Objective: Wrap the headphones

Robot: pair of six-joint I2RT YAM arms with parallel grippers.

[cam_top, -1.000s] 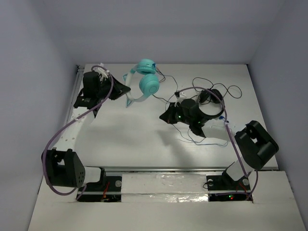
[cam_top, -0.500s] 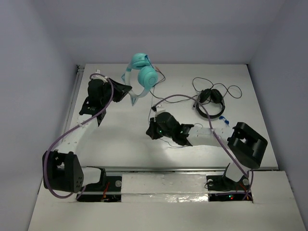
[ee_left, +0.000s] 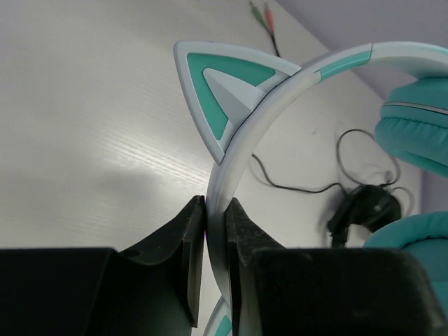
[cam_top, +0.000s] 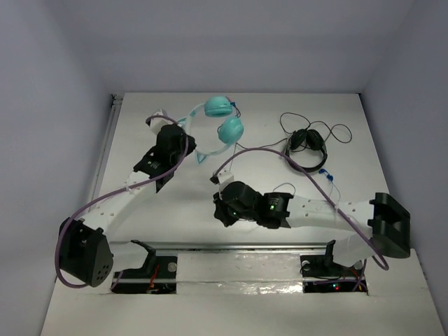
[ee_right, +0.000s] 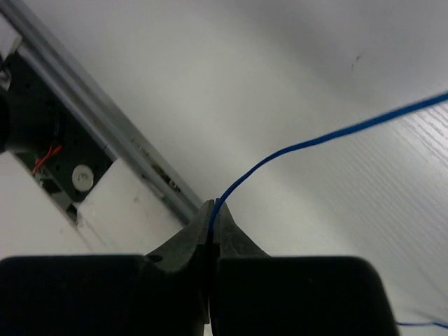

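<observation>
The teal headphones (cam_top: 222,119) hang above the far middle of the table, ear cups to the right of the left gripper. My left gripper (cam_top: 190,145) is shut on their pale headband (ee_left: 241,143), just below a cat-ear point (ee_left: 222,87); the teal ear cups (ee_left: 418,126) show at the right of the left wrist view. My right gripper (cam_top: 222,210) is low near the table's front edge, shut on the thin blue cable (ee_right: 315,140), which runs up and right from the fingertips (ee_right: 213,208). The rest of the cable is too thin to follow in the top view.
Black headphones (cam_top: 308,145) with a looping black cable lie at the back right, and also show in the left wrist view (ee_left: 365,210). A metal rail (ee_right: 105,126) runs along the table's near edge, just below the right gripper.
My left gripper has lowered the teal headphones a little. My right gripper has moved left and toward the near edge, from beside the black headphones, holding the blue cable.
</observation>
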